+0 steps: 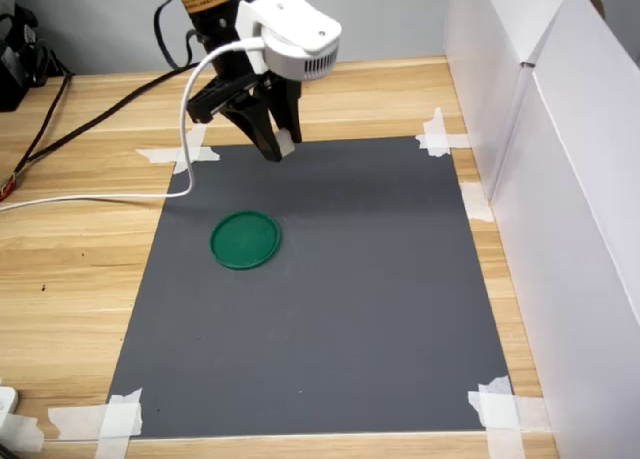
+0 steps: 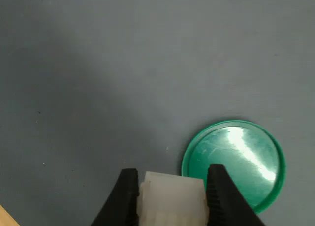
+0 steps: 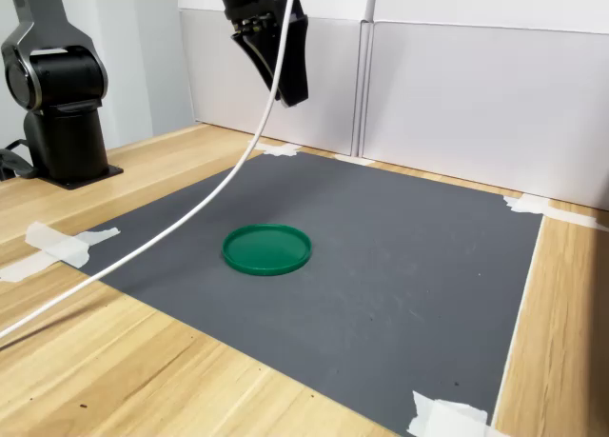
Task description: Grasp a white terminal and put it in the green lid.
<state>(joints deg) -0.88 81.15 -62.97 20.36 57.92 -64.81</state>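
A wooden table [image 1: 70, 279] carries a taped grey mat [image 1: 340, 309] bearing the green lid [image 1: 245, 240].

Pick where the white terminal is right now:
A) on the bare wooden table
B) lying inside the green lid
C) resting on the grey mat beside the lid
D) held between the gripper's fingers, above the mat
D: the wrist view shows the terminal clamped between the gripper's fingers, with the green lid empty on the mat below.
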